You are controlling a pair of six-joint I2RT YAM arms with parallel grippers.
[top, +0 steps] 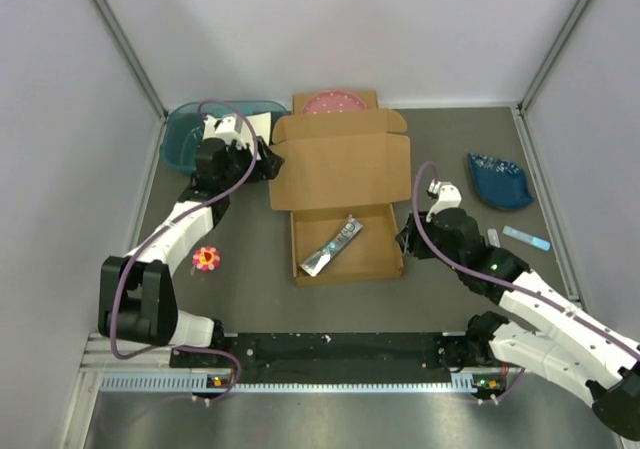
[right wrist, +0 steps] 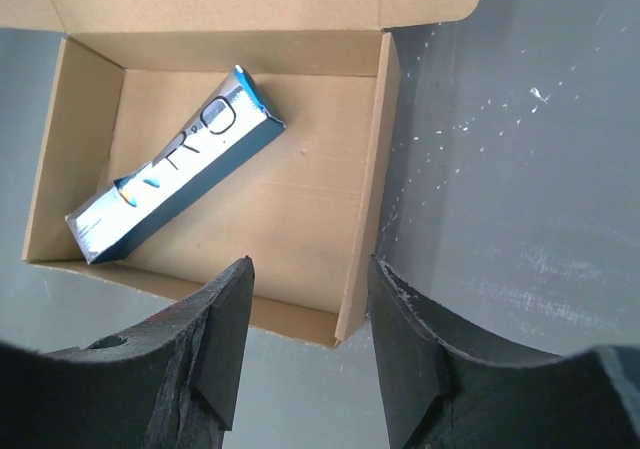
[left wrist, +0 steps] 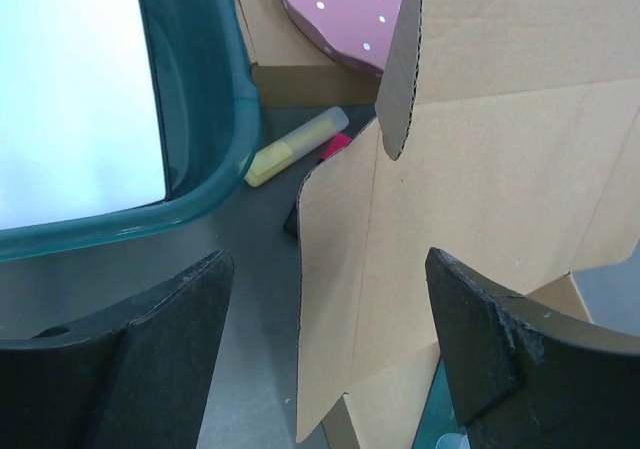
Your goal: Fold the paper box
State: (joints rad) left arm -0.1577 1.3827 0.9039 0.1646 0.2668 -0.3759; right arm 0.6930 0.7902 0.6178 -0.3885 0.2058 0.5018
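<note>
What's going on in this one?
Two robot arms are working on the paper box, which sits mid-table with its tray formed and its lid open. A slim blue-and-white carton lies inside the tray. The left gripper is open, with its fingers on either side of the lid's left side flap, not clamping it. The right gripper is also open, held above the tray's right wall. The lid is not yet folded shut.
</note>
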